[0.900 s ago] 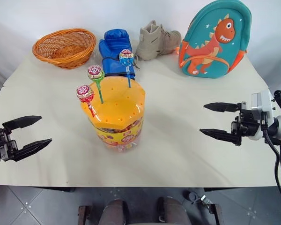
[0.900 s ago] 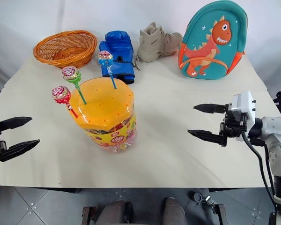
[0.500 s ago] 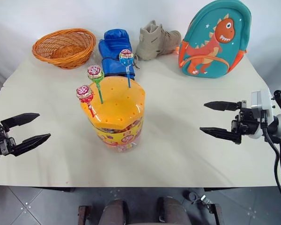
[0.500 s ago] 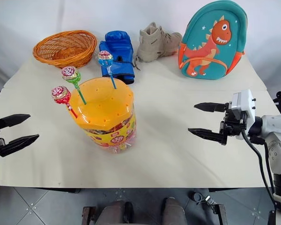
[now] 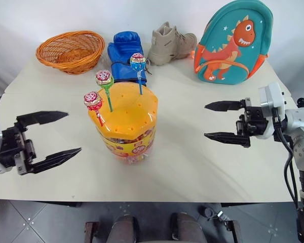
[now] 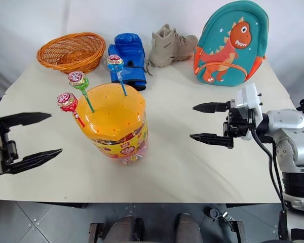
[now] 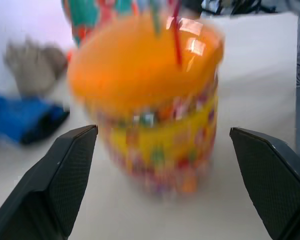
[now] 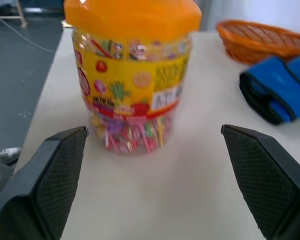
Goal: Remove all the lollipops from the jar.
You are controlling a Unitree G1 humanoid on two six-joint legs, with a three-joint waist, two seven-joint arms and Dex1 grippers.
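The jar (image 5: 127,126), a clear tub with a yellow-red label and an orange holed lid, stands mid-table. Three lollipops stick up from the lid: one on a red stick (image 5: 93,100), one on a green stick (image 5: 104,80), one on a blue stick (image 5: 138,62). My left gripper (image 5: 54,135) is open to the left of the jar, its fingers pointing at it. To the right of the jar, my right gripper (image 5: 219,121) is open too and points at it. Both wrist views look at the jar (image 8: 132,75) between wide-spread fingers.
Along the back of the table (image 5: 192,152) lie a woven orange basket (image 5: 70,50), a blue boxing glove (image 5: 125,53), a beige boot (image 5: 169,43) and a teal dinosaur backpack (image 5: 232,43). Bare table surrounds the jar on all sides.
Both grippers have moved in toward the jar, the left one further and slightly up. Their fingers stay spread. The lollipops and jar have not moved.
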